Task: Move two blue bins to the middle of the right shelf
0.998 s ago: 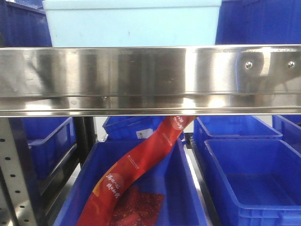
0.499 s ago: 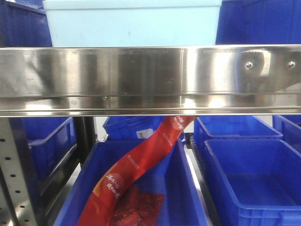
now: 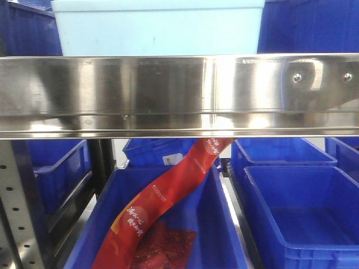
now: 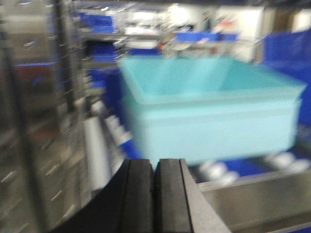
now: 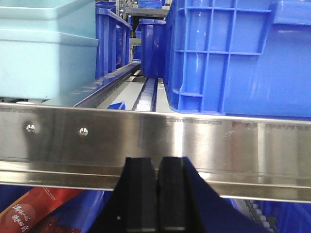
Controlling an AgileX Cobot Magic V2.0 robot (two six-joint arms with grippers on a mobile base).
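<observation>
A dark blue bin (image 5: 243, 53) stands on the shelf behind the steel rail (image 5: 146, 141), just right of my right gripper (image 5: 158, 162), which is shut and empty in front of that rail. More dark blue bins (image 3: 308, 25) show at the top right of the front view. A pale blue bin (image 3: 157, 28) sits on the same shelf to the left. It fills the blurred left wrist view as the pale blue bin (image 4: 209, 107), and my left gripper (image 4: 155, 165) is shut and empty before it.
The wide steel rail (image 3: 168, 92) crosses the front view. Below it a blue bin (image 3: 210, 224) holds red packets (image 3: 168, 190), and an empty blue bin (image 3: 303, 213) stands to its right. A perforated upright post (image 3: 17, 213) is at the lower left.
</observation>
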